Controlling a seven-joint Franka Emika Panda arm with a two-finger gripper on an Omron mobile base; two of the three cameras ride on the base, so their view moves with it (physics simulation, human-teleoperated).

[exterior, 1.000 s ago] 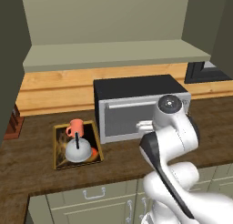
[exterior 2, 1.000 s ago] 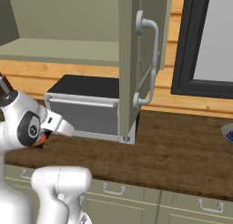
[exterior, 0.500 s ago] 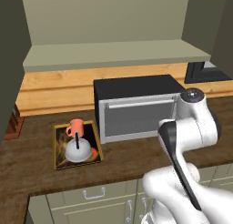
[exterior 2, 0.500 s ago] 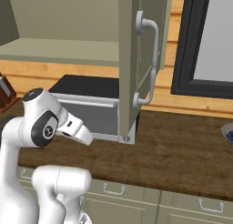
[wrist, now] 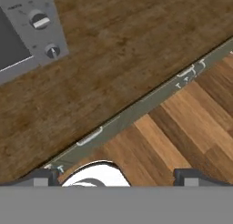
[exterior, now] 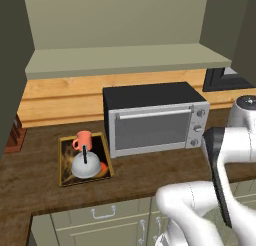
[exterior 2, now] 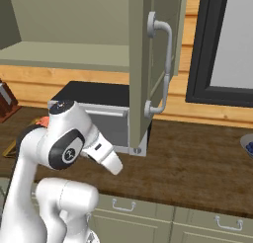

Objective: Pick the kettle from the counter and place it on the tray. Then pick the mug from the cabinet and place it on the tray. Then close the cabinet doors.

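Observation:
The tray lies on the counter left of the microwave. On it stand the silvery kettle with its black handle and, behind it, the salmon-orange mug. My gripper is open and holds nothing. It hangs over the counter's front edge, to the right of the microwave's knobs and well away from the tray. The cabinet is open, its pale green shelf bare. Its right door swings out toward me, with its curved silver handle above the counter. The left door is open too.
A grey and black microwave stands mid-counter under the shelf. A knife block sits at the far left. A dark-framed window and a pale bowl are to the right. Green drawer fronts run below.
The arm has swung to the right, from in front of the microwave to beyond its right end. Tray, kettle, mug and doors have not moved.

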